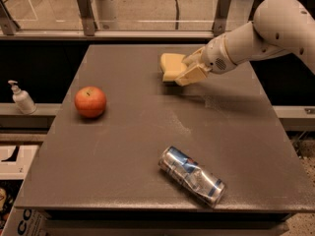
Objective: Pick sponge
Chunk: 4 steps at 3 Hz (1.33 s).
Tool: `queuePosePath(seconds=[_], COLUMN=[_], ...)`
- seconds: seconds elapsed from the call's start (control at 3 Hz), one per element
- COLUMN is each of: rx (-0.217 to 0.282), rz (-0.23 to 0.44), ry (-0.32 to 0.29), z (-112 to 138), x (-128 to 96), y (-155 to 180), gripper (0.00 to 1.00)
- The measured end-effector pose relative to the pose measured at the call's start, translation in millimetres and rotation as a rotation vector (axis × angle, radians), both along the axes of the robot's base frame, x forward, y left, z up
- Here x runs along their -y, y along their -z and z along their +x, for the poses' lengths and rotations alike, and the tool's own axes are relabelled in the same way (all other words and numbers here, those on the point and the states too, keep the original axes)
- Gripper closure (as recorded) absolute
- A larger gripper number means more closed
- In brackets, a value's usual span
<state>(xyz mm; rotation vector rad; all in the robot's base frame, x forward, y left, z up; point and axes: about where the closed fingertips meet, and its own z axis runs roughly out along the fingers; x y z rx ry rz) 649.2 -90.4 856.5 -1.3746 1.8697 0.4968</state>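
The sponge is held near the far edge of the table, right of its middle. Its right end is pinched between the jaws of the gripper, brought in sideways from the right edge. A shadow beneath suggests it is kept just clear of the top. The apple and can are well apart.

The only legible lettering is a pair of large dark capitals, "CO", on the white side of a box at the lower left, below the worktop; the word is cut off. The crushed can has a blue and silver label, but nothing on it can be read. The pincer, unmarked, grips the sponge over the worktop's far side.
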Motion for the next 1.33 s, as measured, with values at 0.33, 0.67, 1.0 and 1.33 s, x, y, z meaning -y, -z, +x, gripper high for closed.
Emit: queuePosePath(seconds=[0.33,0.67,1.0,1.33], rx=[0.012,0.017,0.043,0.043], rz=[0.037,0.103,0.146,0.146], ry=[-0.024,-0.065,-0.110,-0.110], z=[-6.8,-18.8,-27.6,-27.6], x=[2.7,8.1,-12.9,-13.0], y=[-18.4,-45.4,-64.6,-64.6], gripper=[1.00,1.00,1.00,1.00])
